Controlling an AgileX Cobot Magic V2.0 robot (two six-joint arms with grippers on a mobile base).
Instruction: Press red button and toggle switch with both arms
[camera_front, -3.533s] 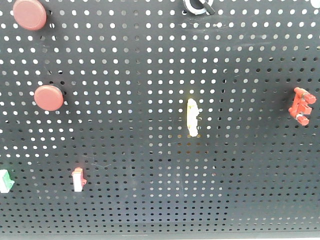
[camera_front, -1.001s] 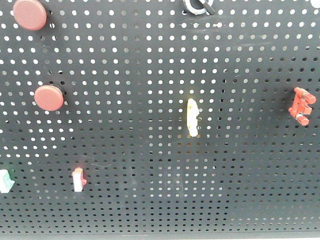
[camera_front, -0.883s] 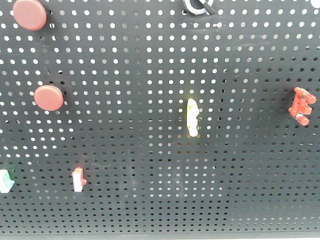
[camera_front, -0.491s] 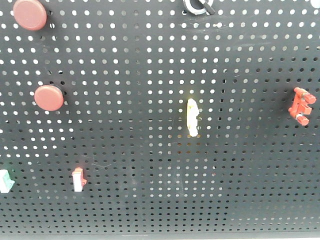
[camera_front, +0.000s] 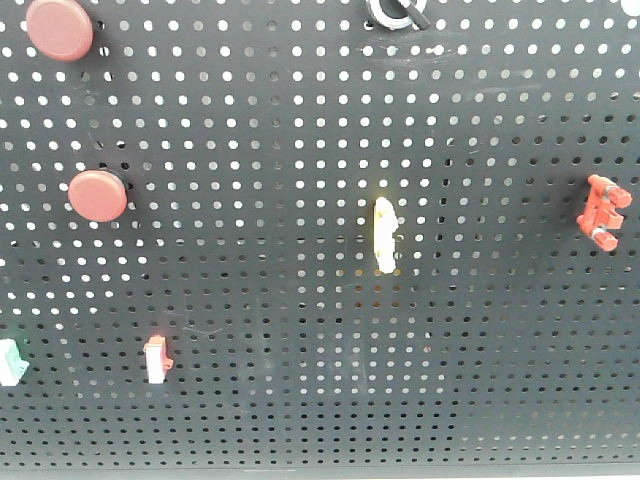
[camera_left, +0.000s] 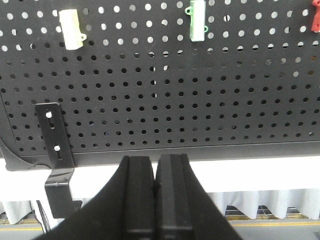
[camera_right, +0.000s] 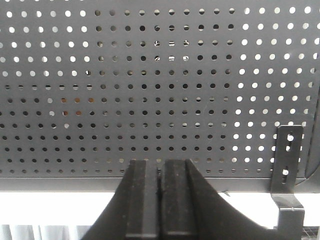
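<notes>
In the front view the black pegboard (camera_front: 300, 420) carries two round red discs. The slightly larger one, the red button (camera_front: 58, 28), sits at the top left, and the other disc (camera_front: 97, 195) is below it. The all-red toggle switch (camera_front: 603, 212) is at the right edge. Neither arm shows in the front view. My left gripper (camera_left: 155, 170) is shut and empty, level with the board's bottom edge. My right gripper (camera_right: 160, 172) is also shut and empty, at the bottom edge of the board.
A yellow oval lever (camera_front: 384, 235), a red-and-white rocker (camera_front: 155, 360), a green piece (camera_front: 8, 362) and a black knob (camera_front: 397, 12) are on the board. The left wrist view shows a cream switch (camera_left: 71, 29), a green switch (camera_left: 196, 20) and a bracket (camera_left: 54, 135). Another bracket (camera_right: 288, 160) shows at right.
The green piece at the left edge shows the same as 3.5 s ago. Nothing on the board has visibly changed.
</notes>
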